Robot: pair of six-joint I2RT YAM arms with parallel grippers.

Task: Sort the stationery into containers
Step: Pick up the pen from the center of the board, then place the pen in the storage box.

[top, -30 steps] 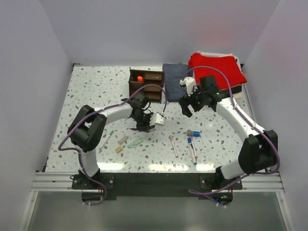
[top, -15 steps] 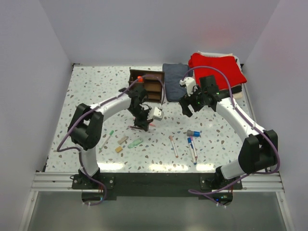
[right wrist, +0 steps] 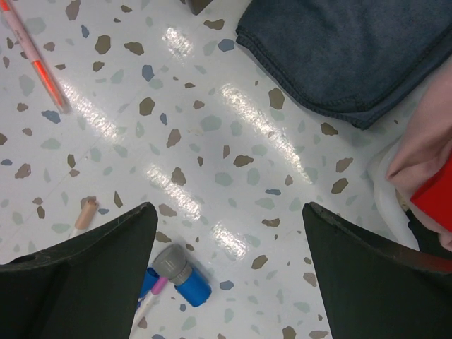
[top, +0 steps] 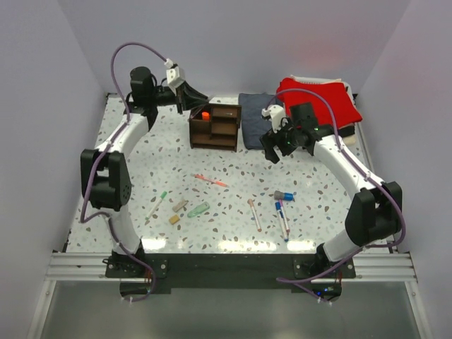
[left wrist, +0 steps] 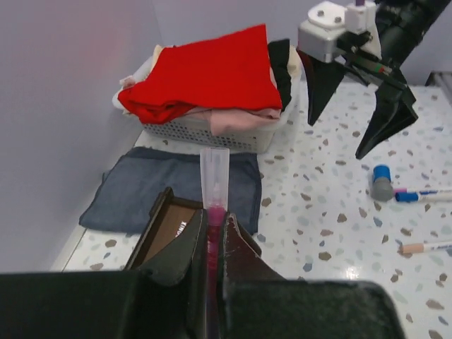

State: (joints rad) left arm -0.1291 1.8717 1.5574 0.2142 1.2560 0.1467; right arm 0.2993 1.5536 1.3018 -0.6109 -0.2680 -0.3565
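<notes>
The left arm is raised to the back left corner of the speckled table [top: 134, 152], close to the rear wall. The left gripper [left wrist: 212, 227] is pinched tight on a pink pen [left wrist: 214, 185] with a clear cap. It hangs over the back left edge of the wooden organizer [top: 215, 127].

An orange-topped marker [top: 205, 115] stands in a rear compartment of the organizer. Just to the organizer's right lies a dark cloth [top: 256, 110]. Beyond that, a white basket [left wrist: 212, 135] of folded red cloth [top: 318, 99] fills the back right corner.

The right gripper [right wrist: 226, 212] hovers near the front of the dark cloth, its fingers spread wide with nothing between them.

The middle of the table is open, with only a red pen [top: 210, 181] lying there. Nearer the front edge, on the left, lie a green-tipped pen [top: 158, 204], two tan blocks [top: 180, 206] and a pale green piece [top: 198, 210]. On the right lie a tan-tipped pen [top: 254, 214], a blue-capped pen [top: 282, 219] and a stubby grey and blue item [right wrist: 181, 276].
</notes>
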